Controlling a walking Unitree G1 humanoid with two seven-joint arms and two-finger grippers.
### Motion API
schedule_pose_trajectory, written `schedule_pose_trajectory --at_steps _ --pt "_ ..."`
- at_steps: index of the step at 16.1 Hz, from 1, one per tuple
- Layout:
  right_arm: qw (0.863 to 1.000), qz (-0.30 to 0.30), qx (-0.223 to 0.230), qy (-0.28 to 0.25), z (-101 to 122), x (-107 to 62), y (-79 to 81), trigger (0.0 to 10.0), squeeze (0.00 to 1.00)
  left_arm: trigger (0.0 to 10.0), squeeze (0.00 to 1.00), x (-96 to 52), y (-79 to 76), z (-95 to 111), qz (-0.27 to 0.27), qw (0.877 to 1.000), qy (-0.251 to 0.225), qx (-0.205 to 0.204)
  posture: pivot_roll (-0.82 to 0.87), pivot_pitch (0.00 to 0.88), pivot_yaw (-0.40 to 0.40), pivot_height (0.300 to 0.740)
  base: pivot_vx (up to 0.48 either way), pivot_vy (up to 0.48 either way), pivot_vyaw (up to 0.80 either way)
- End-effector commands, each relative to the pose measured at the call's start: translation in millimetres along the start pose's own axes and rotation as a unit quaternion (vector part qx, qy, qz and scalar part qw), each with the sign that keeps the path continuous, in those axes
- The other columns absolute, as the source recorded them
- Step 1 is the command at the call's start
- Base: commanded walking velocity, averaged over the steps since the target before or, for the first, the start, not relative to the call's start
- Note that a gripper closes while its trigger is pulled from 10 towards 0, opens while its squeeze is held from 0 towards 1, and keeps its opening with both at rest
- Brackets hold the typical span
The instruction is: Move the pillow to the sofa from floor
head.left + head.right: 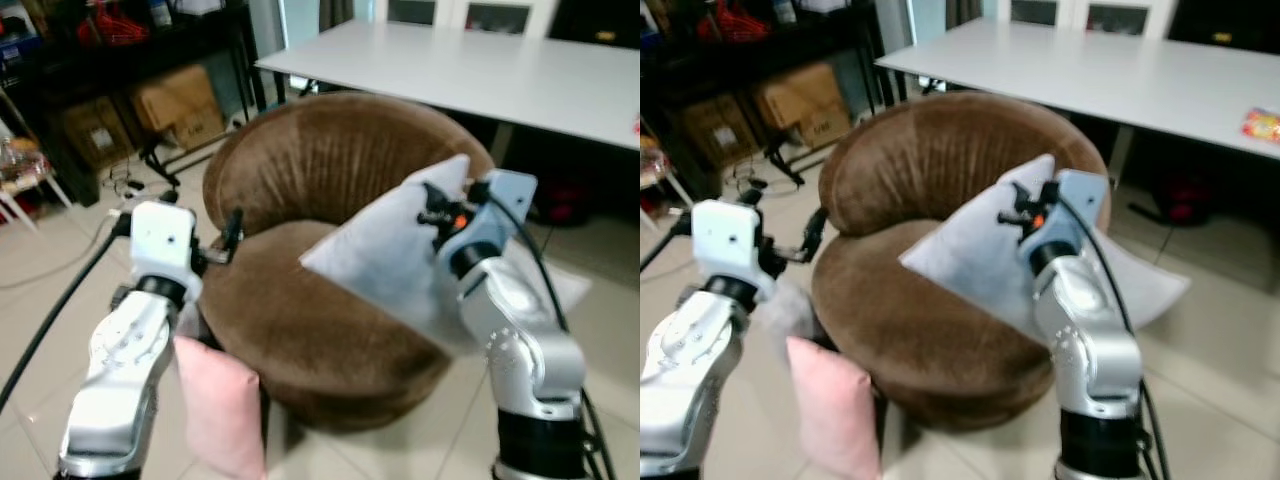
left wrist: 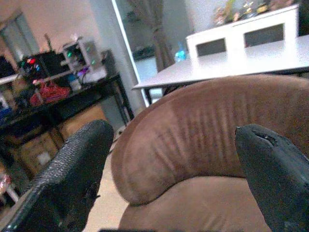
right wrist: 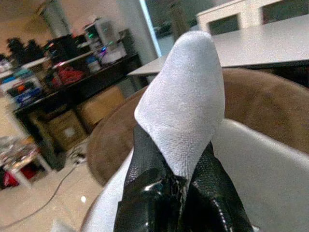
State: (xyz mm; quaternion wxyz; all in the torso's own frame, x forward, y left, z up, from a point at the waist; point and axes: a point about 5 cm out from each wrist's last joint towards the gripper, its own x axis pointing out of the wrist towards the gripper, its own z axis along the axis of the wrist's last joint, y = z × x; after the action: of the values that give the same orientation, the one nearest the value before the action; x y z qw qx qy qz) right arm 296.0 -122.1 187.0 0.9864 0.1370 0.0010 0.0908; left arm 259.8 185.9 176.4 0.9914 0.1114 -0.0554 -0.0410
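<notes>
Head cameras look down on the sofa [image 1: 330,300]; wrist cameras face its backrest closely.

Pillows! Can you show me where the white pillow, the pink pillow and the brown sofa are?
white pillow [image 1: 385,255]: left eye view, middle of its face.
pink pillow [image 1: 222,405]: left eye view, middle of its side.
brown sofa [image 1: 320,160]: left eye view, on the backrest.

A round brown velvet swivel sofa [image 1: 300,300] stands on the pale tiled floor [image 1: 60,300]. A pale grey square pillow [image 1: 390,255] lies tilted over the sofa's seat and right rim. A pink cushion [image 1: 215,405] stands on the floor, leaning against the sofa's front left. Behind the sofa stands a long white table [image 1: 470,75].
</notes>
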Motion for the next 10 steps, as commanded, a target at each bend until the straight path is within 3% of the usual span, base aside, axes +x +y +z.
schedule_pose_trajectory --at_steps 1,4,10 --pt "0.998 0.041 -0.001 -0.048 20.6 -0.1 13.3 10.0 0.0 10.0 0.0 1.0 -1.2 2.8 -0.004 1.0 -0.005 0.0 -0.08 0.0 0.074 0.74 0.337 0.0 0.0" --pt "0.998 0.041 -0.003 -0.053 22.6 0.4 13.5 10.0 0.0 10.0 0.0 0.9 -1.7 3.1 -0.005 1.0 -0.006 0.001 -0.08 0.0 0.074 0.74 0.336 0.0 0.8" --pt "0.996 0.073 -0.01 -0.057 25.4 -0.4 21.5 10.0 0.0 10.0 0.0 0.6 -3.6 3.1 -0.01 1.0 -0.006 0.004 -0.08 0.0 0.074 0.74 0.334 0.0 0.0"
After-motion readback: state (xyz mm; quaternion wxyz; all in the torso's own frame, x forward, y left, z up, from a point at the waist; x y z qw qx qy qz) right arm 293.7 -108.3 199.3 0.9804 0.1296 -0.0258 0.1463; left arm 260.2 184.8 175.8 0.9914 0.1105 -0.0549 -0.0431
